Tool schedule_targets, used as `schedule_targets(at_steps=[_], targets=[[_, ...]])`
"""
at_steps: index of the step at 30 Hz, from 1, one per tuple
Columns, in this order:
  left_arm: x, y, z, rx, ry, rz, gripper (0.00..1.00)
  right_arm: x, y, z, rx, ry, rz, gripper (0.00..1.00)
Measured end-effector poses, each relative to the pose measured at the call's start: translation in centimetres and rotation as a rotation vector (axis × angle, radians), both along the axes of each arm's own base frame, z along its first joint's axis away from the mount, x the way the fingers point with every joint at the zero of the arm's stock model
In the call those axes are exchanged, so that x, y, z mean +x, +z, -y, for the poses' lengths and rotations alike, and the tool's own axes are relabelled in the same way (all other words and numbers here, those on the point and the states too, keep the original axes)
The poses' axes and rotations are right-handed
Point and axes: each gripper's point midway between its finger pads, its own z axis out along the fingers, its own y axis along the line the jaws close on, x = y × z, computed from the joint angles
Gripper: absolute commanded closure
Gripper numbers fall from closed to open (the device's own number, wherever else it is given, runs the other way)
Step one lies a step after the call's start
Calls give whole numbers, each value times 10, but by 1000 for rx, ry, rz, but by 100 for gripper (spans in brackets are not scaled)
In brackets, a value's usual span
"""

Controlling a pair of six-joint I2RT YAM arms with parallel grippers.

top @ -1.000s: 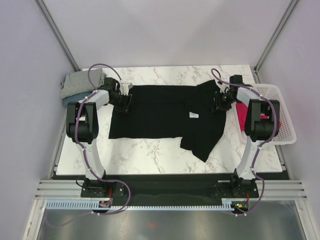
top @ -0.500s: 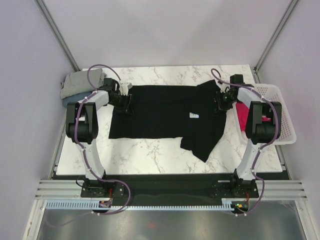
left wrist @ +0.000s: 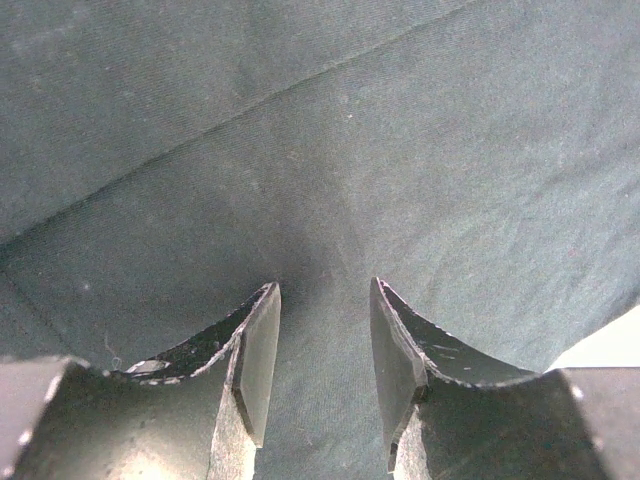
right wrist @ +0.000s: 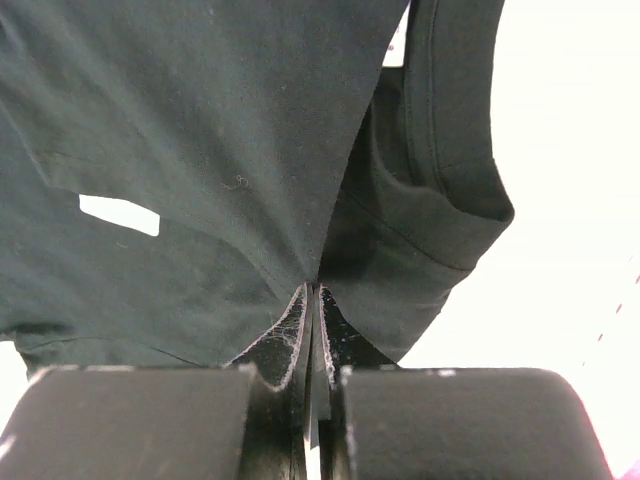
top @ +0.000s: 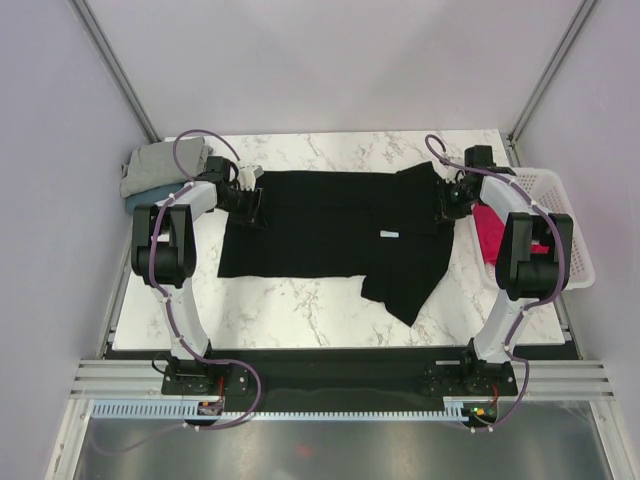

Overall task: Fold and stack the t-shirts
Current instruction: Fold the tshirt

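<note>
The black t-shirt point(top: 320, 225) lies spread on the marble table, its small white tag point(top: 388, 234) showing right of centre. My left gripper point(top: 250, 208) is open, its fingers point(left wrist: 258, 350) standing on the shirt's left edge with black cloth point(left wrist: 320, 180) between them. My right gripper point(top: 447, 205) is shut on a pinch of the shirt point(right wrist: 250, 150) at its right side, the sleeve point(right wrist: 450, 190) hanging beside it. A grey t-shirt point(top: 160, 165) lies on a dusty blue one point(top: 140, 200) at the far left. The pink-red t-shirt point(top: 487, 230) lies in the basket.
A white mesh basket point(top: 560, 215) stands at the table's right edge, close to my right arm. The grey and blue pile sits at the far left corner. The frame posts stand at both far corners.
My right gripper has moved up and slightly right with the pinched cloth. The left gripper has stayed in place.
</note>
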Motion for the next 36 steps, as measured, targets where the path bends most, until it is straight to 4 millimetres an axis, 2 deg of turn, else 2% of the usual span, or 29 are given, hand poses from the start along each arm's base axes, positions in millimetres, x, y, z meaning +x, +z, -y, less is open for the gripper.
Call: schedule_targets(at_steps=[6, 7, 12, 15, 18, 22, 24, 27, 32, 36], targets=[[0, 0, 0, 0, 0, 2, 51, -12, -6, 1, -9, -5, -46, 86], [0, 0, 0, 0, 0, 2, 51, -13, -7, 2, -11, -5, -53, 73], [-1, 2, 0, -1, -1, 9, 51, -19, -7, 3, -22, -2, -66, 55], [-5, 5, 0, -1, -1, 2, 50, -15, 5, 2, -17, 0, -24, 54], [-4, 13, 0, -1, -1, 14, 49, -3, 21, -3, 13, 9, 52, 53], [19, 35, 0, 2, 2, 79, 49, 18, 28, -14, 83, 17, 108, 53], [37, 48, 1, 2, 4, 128, 49, 34, 23, -18, 111, 16, 122, 54], [64, 60, 1, 3, 13, 184, 49, 54, 3, -22, 140, 16, 119, 54], [92, 51, -3, 29, 35, 204, 48, 68, -35, -22, 148, 4, 75, 54], [103, 33, -9, 65, 54, 185, 46, 87, -33, -20, 134, -5, 117, 54]])
